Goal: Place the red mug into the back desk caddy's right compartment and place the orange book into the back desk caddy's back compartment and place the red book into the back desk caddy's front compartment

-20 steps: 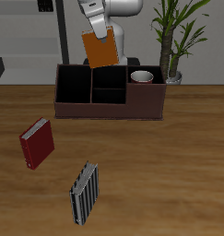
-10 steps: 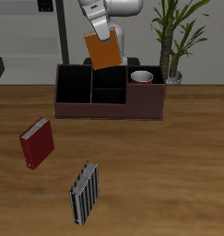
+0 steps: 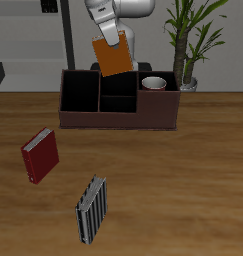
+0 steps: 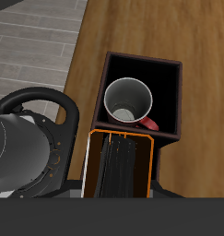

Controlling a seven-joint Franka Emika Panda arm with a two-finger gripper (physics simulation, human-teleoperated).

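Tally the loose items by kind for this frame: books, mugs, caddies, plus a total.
Books: 3 (orange book held in the gripper, red book, striped book)
Mugs: 1 (red mug, inside the caddy)
Caddies: 1 (back desk caddy)
Total: 5

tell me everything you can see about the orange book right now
The orange book is small and thin, with a plain orange cover and no visible print. It hangs in the air, tilted, its upper edge gripped by the gripper, above the middle sections of the back desk caddy. It touches nothing else. In the wrist view it shows edge-on as an orange outline; the pages show inside it as dark vertical lines.
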